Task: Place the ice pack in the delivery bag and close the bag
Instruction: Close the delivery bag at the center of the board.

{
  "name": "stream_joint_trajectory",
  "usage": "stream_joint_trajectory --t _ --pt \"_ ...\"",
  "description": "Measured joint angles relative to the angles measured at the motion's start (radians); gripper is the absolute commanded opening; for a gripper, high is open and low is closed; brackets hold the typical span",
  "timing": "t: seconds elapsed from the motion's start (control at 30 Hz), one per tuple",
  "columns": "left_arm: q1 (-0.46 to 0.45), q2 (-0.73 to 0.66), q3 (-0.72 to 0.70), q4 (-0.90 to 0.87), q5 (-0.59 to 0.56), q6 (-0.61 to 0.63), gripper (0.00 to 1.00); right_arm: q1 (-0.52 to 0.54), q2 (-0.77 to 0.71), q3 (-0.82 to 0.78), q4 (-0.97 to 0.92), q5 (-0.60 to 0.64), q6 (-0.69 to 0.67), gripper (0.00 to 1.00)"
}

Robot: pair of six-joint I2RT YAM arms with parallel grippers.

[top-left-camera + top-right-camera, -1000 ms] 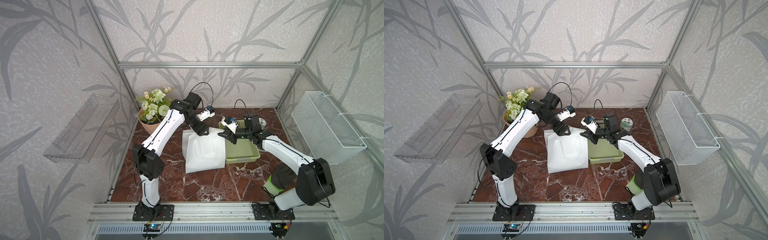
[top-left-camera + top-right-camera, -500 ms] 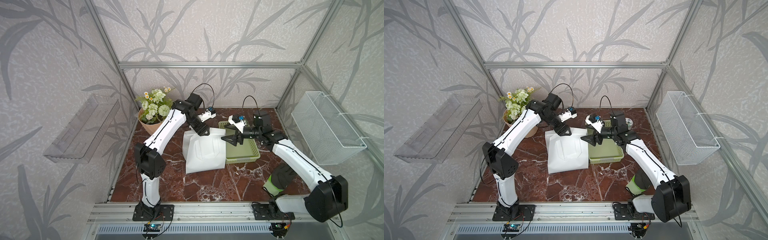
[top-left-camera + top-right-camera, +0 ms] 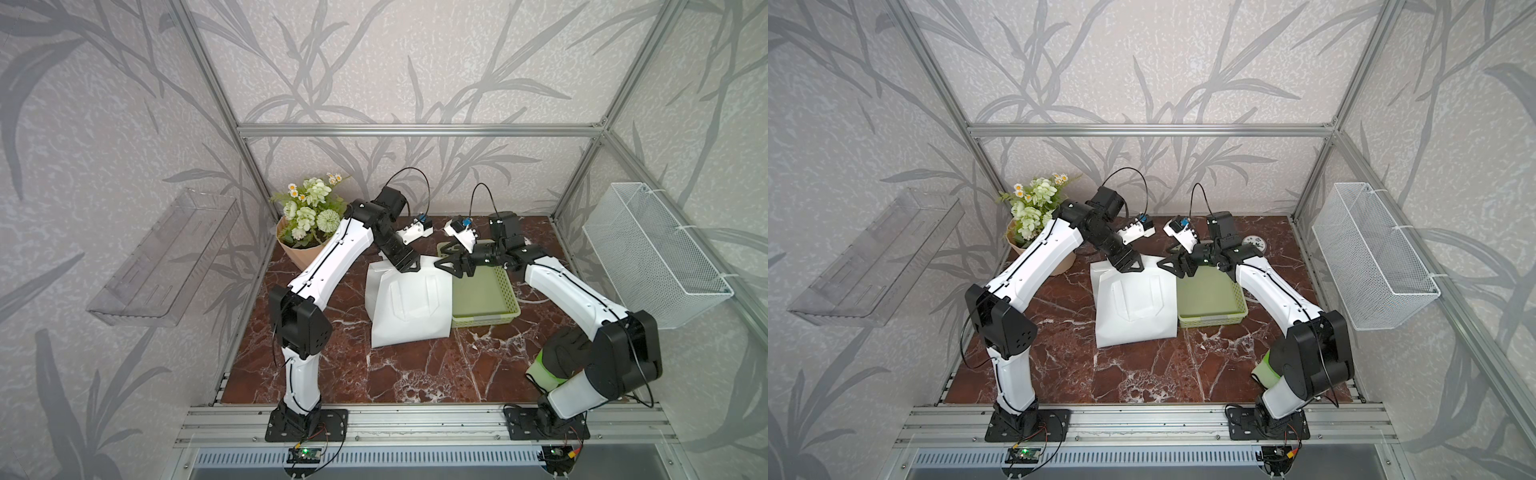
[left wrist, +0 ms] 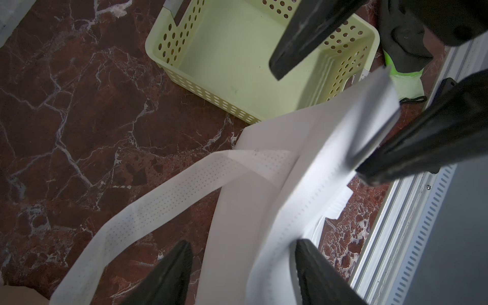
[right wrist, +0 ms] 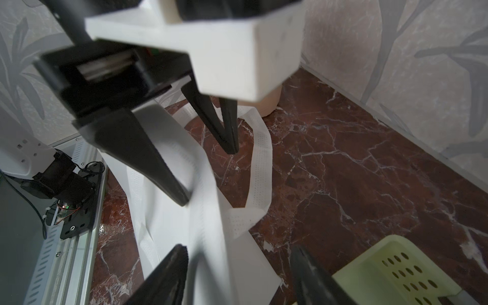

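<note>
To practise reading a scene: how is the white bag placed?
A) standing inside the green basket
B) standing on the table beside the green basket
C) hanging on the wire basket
B: the bag stands on the table, beside the green basket.

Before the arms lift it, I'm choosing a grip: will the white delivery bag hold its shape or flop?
Probably floppy: though the delivery bag stands upright on the table, its loop handle curls limply. Likely light, since the wall looks thin and creased. Gripped at one edge, it would probably sag.
</note>
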Motion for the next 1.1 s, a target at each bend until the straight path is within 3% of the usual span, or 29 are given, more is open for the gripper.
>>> stream_joint_trajectory --t 0.1,0.3,0.53,0.63,0.77,0.97,1.1 --pt "-0.008 0.0 0.0 0.0 0.0 0.0 0.67 -0.002 0.013 0.0 -0.02 0.0 -0.015 0.57" --pt "-0.014 0.002 0.0 -0.002 -0.001 0.002 0.7 -0.006 0.033 0.0 -0.039 -0.034 -0.04 0.33" --pt "0.008 -0.007 -0.005 -0.013 0.011 0.0 0.9 -0.006 0.037 -0.006 -0.034 -0.068 -0.055 0.01" --pt "0.042 -0.05 -0.04 0.005 0.04 -0.017 0.96 -0.007 0.034 -0.013 -0.027 -0.065 -0.056 0.0" --pt "0.139 -0.218 -0.198 0.093 0.109 -0.071 1.0 -0.006 0.024 -0.024 -0.021 -0.055 -0.058 0.0" --pt "0.33 -0.624 -0.643 0.36 0.213 -0.215 1.0 -0.006 0.018 -0.027 -0.013 -0.037 -0.057 0.0" --pt "0.376 -0.815 -0.879 0.544 0.292 -0.307 1.0 -0.006 0.018 -0.027 -0.01 -0.027 -0.056 0.0"
